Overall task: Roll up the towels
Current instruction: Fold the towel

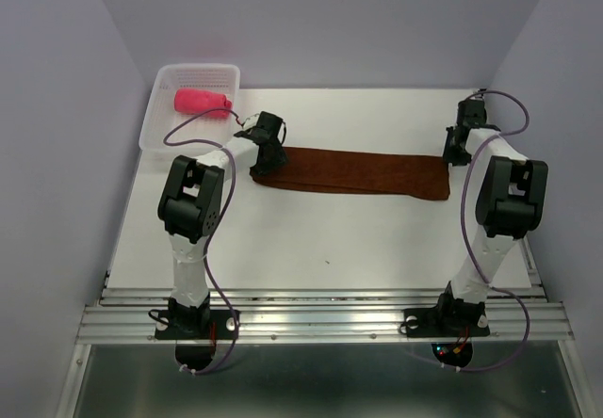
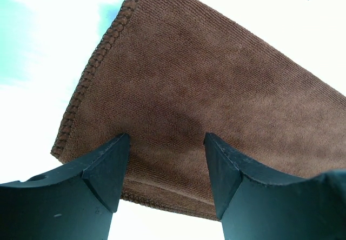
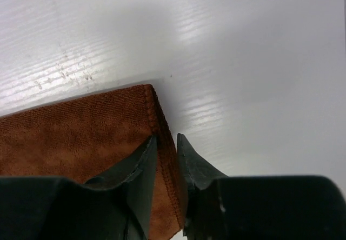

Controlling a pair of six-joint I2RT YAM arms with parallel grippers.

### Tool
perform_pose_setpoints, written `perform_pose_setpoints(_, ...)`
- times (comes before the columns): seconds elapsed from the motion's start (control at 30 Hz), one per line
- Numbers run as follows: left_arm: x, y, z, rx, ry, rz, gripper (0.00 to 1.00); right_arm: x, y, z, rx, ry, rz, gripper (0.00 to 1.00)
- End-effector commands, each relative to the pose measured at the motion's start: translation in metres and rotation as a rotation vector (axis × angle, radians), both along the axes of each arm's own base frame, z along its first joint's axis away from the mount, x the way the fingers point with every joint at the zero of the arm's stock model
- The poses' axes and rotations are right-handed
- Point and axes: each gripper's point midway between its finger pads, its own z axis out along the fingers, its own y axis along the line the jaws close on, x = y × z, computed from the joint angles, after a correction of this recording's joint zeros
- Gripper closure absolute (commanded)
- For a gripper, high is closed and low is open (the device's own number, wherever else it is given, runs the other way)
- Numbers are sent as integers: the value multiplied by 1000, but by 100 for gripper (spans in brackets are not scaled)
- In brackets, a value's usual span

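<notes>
Matt ribbed brown cloth towel (image 2: 216, 88), glossy white table (image 3: 243, 61)

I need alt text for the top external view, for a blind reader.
A long brown towel lies flat on the table, the left gripper and right gripper at its ends. A rolled pink towel sits in a white basket, far left.

I see the rust brown soft cloth towel (image 2: 216, 78) lying flat on the white surface (image 2: 281, 7). Its stitched edge runs down the left side to a corner. My left jaws are dark and stand wide apart over the near end of the towel. Brown cloth shows in the gap. I cannot tell if they touch it.
</notes>
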Motion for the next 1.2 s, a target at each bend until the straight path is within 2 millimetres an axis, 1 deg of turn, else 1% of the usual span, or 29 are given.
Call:
perform_pose_setpoints(0.0, -18, 14, -18, 26, 73, 5, 31, 11, -7, 13, -14, -14, -6, 72)
perform_pose_setpoints(0.03, -18, 13, -18, 20, 70, 1, 31, 6, -5, 9, -7, -11, -8, 72)
perform_pose_setpoints(0.07, -17, 13, -17, 16, 67, 1, 31, 6, -5, 16, -9, -30, -9, 65)
perform_pose_setpoints(0.1, -16, 12, -16, 16, 64, 0, 31, 3, -4, 16, -9, -30, -10, 58)
perform_pose_setpoints(0.13, -16, 12, -15, 14, 62, -3, 31, -1, -1, 14, 5, -24, -7, 56)
perform_pose_setpoints(0.17, -16, 11, -14, 12, 58, -6, 31, -3, 1, 13, 18, -22, -7, 56)
perform_pose_setpoints(0.2, -16, 10, -14, 9, 59, -8, 31, -6, 5, 17, 39, -33, -19, 56)
perform_pose_setpoints(0.23, -15, 10, -14, 5, 59, -8, 31, -9, 11, 16, 71, -31, -11, 56)
perform_pose_setpoints(0.27, -16, 9, -14, 3, 57, -11, 31, -18, 15, 8, 87, -11, -17, 56)
perform_pose_setpoints(0.3, -16, 9, -15, 3, 58, -13, 31, -22, 17, 13, 101, -22, -27, 56)
perform_pose_setpoints(0.37, -16, 9, -14, -2, 56, -14, 31, -32, 20, 8, 113, -5, -31, 56)
perform_pose_setpoints(0.47, -17, 9, -14, -1, 56, -16, 31, -38, 19, 5, 105, 10, -45, 58)
perform_pose_setpoints(0.6, -17, 8, -14, -3, 57, -19, 31, -53, 14, -4, 79, 63, -81, 60)
perform_pose_setpoints(0.63, -17, 8, -13, -3, 53, -19, 31, -55, 15, -5, 83, 70, -83, 61)
perform_pose_setpoints(0.73, -17, 10, -13, 6, 58, -20, 31, -60, 19, -10, 104, 82, -78, 61)
perform_pose_setpoints(0.83, -16, 10, -12, 9, 55, -21, 31, -64, 17, -12, 93, 91, -95, 61)
perform_pose_setpoints(0.93, -15, 10, -11, 10, 54, -22, 31, -65, 14, -10, 77, 89, -108, 75)
perform_pose_setpoints(0.97, -16, 10, -10, 10, 54, -22, 31, -62, 14, -7, 78, 76, -109, 82)
perform_pose_setpoints(1.0, -16, 11, -11, 11, 55, -20, 31, -61, 14, -5, 80, 68, -107, 85)
perform_pose_setpoints(1.03, -16, 10, -10, 9, 52, -20, 31, -58, 14, 2, 78, 42, -105, 89)
perform_pose_setpoints(1.17, -16, 10, -8, 3, 48, -15, 31, -50, 10, 22, 62, -10, -108, 90)
